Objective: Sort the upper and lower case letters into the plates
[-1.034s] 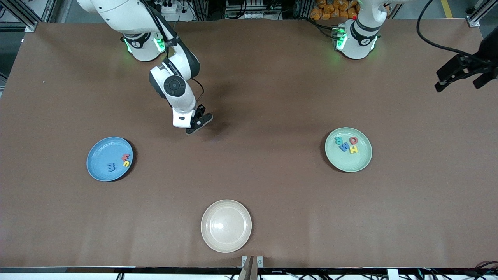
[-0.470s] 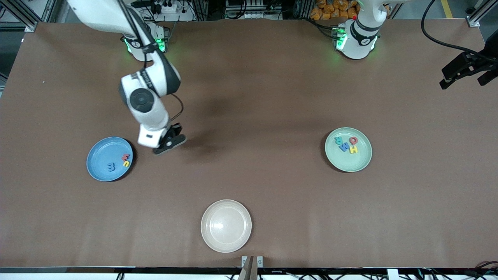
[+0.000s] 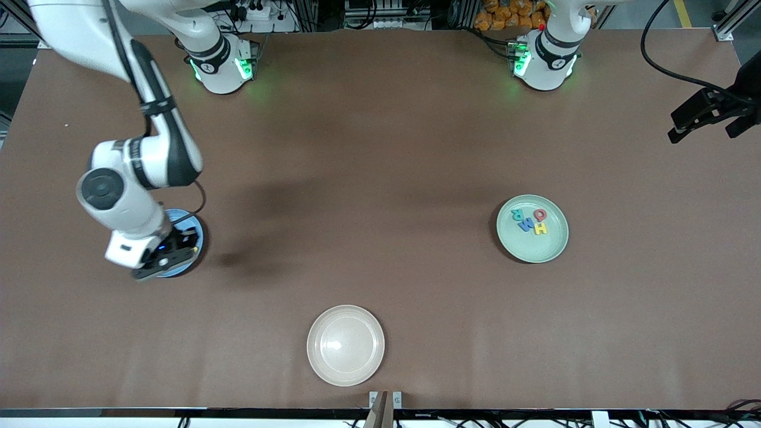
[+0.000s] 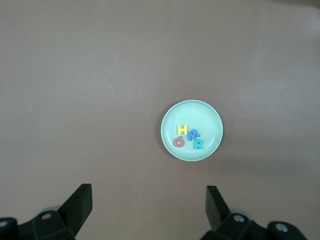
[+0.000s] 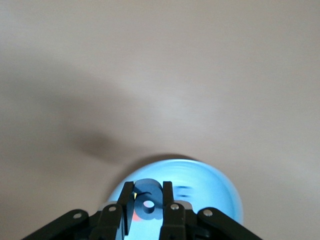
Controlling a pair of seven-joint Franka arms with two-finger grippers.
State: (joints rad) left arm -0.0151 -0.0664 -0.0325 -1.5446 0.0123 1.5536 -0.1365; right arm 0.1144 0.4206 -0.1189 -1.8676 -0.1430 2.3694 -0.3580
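Brown table [image 3: 380,178]; fingers [image 5: 167,202] clamping blue letter [image 5: 146,200]

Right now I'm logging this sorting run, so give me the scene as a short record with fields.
right gripper: over the blue plate, shut on a dark blue letter
left gripper: open, waiting high above the table
mint green plate: holds letters H, M, R and a red round letter
cream-beige plate: no letters in it, nearest the front camera
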